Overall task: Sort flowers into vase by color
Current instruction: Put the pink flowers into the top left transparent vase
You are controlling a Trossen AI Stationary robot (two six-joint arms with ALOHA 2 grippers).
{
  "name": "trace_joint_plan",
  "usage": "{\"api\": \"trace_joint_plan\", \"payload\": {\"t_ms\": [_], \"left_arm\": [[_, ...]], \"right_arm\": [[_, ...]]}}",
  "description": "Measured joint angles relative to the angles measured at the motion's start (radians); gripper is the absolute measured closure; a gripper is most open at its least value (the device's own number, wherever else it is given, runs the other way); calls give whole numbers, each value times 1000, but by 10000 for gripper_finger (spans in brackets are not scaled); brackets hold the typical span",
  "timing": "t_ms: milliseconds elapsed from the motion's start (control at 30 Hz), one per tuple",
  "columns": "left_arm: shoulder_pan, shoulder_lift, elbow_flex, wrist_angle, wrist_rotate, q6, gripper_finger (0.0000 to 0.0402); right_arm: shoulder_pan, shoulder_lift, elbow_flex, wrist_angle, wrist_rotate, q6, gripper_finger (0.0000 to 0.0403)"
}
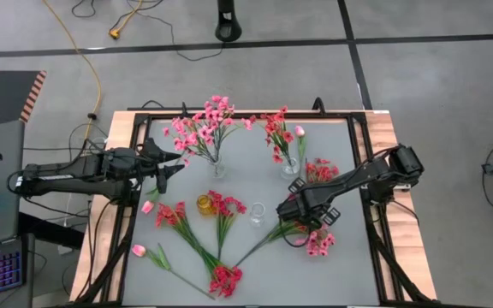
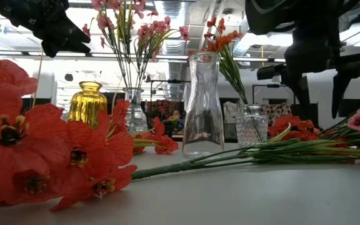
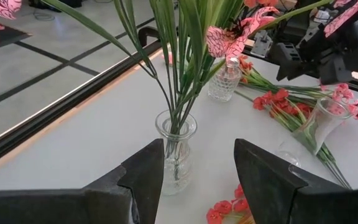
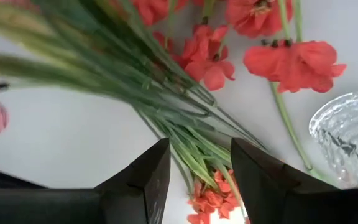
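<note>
Pink sprigs stand in a clear vase [image 1: 218, 169] [image 3: 176, 149]. Red sprigs stand in a textured glass vase [image 1: 290, 167] [image 2: 252, 125]. An amber vase [image 1: 205, 204] and a tall clear vase [image 1: 258, 214] [image 2: 203, 103] hold nothing. Red and pink sprigs and pale tulip buds lie flat on the table. My left gripper [image 1: 178, 159] [image 3: 199, 149] is open, raised beside the pink-sprig vase, on its left. My right gripper [image 1: 285, 212] [image 4: 199, 146] is open, pointing down above a bundle of green stems [image 4: 185, 140] near the tall clear vase.
Loose flowers lie on the near half of the table: red sprigs [image 1: 171, 214] [image 1: 225, 278], tulip buds [image 1: 147, 206] [image 1: 139, 251], pink sprigs [image 1: 319, 244], and red ones [image 1: 321, 171] under the right arm. A black frame [image 1: 135, 120] edges the grey table top.
</note>
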Motion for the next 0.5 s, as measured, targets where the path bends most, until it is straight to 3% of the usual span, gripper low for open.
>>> {"api": "trace_joint_plan", "payload": {"t_ms": [267,500], "left_arm": [[0,0,0,-1,0,0,219],[0,0,0,-15,1,0,219]], "right_arm": [[33,0,0,14,-9,-120,209],[48,-1,-43,70,-67,-125,209]]}}
